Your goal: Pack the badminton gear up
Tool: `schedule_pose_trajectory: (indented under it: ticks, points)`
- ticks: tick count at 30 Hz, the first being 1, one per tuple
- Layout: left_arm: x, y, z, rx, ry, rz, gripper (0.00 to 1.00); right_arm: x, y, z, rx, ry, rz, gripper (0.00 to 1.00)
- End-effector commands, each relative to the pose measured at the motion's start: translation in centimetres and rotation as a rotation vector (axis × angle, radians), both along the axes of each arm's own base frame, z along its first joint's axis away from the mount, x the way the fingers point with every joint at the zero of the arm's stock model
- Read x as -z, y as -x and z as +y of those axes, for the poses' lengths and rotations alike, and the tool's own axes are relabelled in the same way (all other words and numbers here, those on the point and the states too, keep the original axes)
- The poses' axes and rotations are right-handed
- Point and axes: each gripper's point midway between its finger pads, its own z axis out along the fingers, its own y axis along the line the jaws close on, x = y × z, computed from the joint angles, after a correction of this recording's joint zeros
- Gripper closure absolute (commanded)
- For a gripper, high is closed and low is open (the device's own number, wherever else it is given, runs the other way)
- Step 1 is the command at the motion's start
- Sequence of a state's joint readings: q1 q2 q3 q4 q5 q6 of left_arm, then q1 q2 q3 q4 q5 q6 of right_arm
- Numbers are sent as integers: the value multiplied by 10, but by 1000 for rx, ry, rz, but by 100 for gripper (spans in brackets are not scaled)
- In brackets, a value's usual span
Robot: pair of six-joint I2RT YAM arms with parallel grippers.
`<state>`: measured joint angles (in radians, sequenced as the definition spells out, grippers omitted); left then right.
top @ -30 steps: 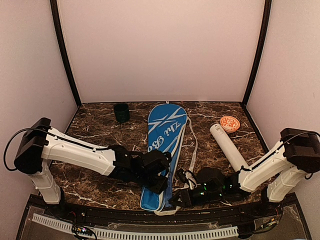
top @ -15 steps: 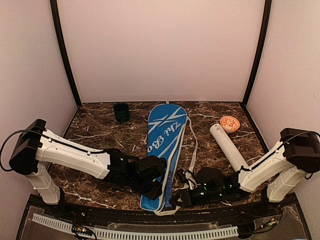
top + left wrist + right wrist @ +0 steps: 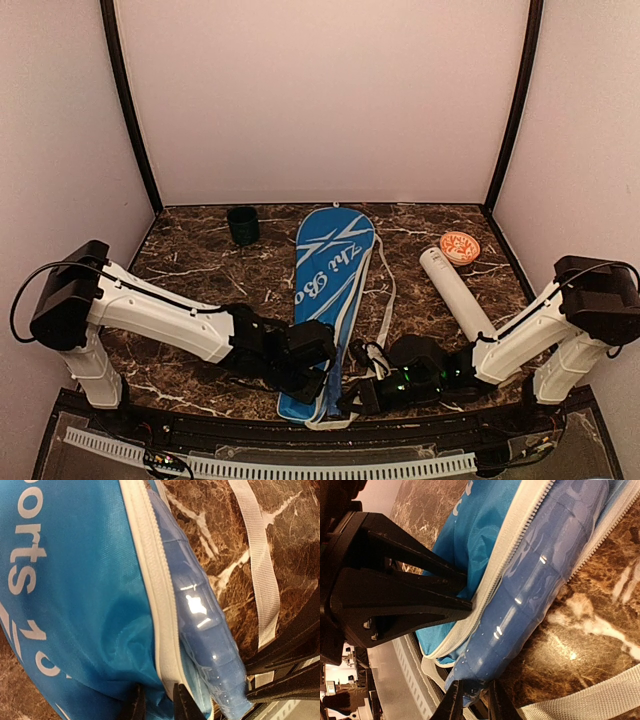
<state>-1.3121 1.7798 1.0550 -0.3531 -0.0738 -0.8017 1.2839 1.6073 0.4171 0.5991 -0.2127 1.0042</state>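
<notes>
From above, the left arm has swung down toward the near edge. It has carried the left gripper point(image 3: 308, 368) a little further down the bag's near, open end. The right gripper point(image 3: 358, 397) has hardly shifted and sits at that same end, just to the right. The tube point(image 3: 456, 292) lies well apart on the right with an orange lid point(image 3: 460, 247) beyond it, and the cup point(image 3: 242, 225) stands at the far left. In the left wrist view, that gripper's fingers have closed to a narrow pinch on the bag's blue fabric, just beside the white zip point(image 3: 150, 580). A plastic-wrapped handle point(image 3: 205, 640) lies in the open slit and pokes out past the end. In the right wrist view, the jaws have narrowed too and now straddle the butt of that handle, while the left gripper's black fingers clamp the bag edge alongside. With both grippers in place, one arm seems set to steady the mouth while the other feeds the racket home. The zip is still open and the tube unpacked.
</notes>
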Motion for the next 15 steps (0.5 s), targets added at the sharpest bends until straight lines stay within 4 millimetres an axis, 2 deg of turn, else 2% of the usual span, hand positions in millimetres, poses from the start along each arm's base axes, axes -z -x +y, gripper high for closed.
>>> schedule_pose_trajectory:
  ticks: [1, 8, 10, 15]
  points:
    - [1, -2, 5, -23, -42, -9, 80, -3, -3, 4, -1, -12, -12, 82]
    - [11, -1, 1, -19, -53, 2, 98, -2, -3, 4, -1, -12, -11, 82]
    - [11, -2, 1, -21, -50, 0, 100, -2, -2, 4, -4, -11, -10, 82]
    - [-22, -2, -9, -2, 90, -27, 100, -4, -4, 4, 1, -12, -15, 83]
